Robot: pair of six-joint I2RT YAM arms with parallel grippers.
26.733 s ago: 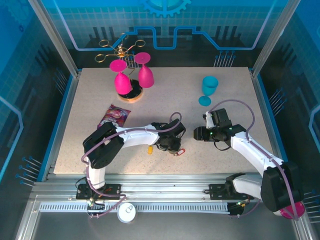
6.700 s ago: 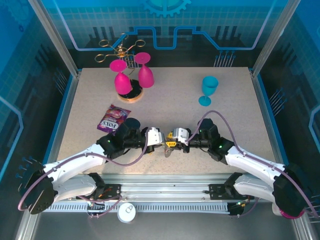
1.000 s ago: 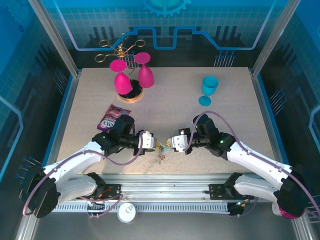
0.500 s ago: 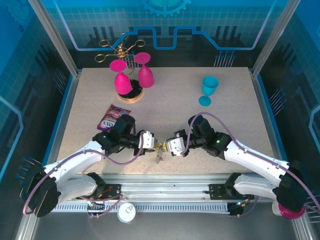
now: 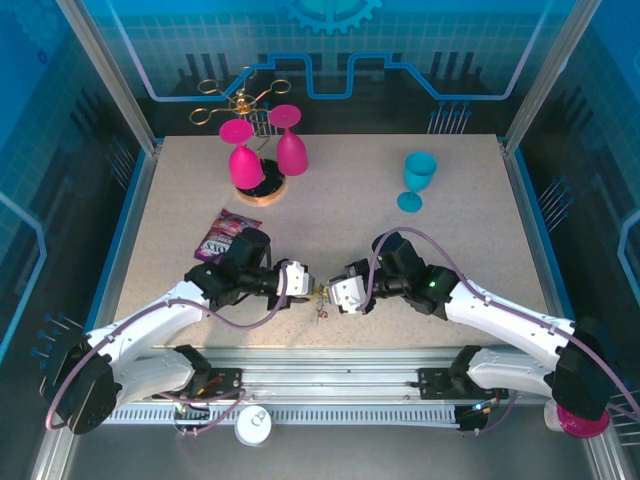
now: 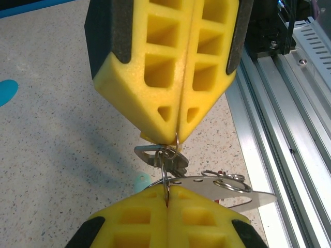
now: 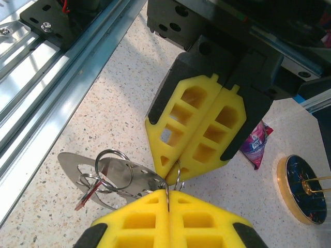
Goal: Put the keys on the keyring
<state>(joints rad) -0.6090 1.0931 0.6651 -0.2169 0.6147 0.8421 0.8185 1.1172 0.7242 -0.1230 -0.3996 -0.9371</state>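
keyring (image 6: 164,178): thin wire loop pinched by gridded yellow foam left fingers (image 6: 134,222) and right fingers (image 6: 155,72).

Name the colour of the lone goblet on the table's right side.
Teal blue: the goblet shows clearest in the top external view.

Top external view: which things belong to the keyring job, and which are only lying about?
Job: keys, keyring, left gripper, right gripper.
Lying about: pink goblets, goblet rack, teal goblet, sweet packet.
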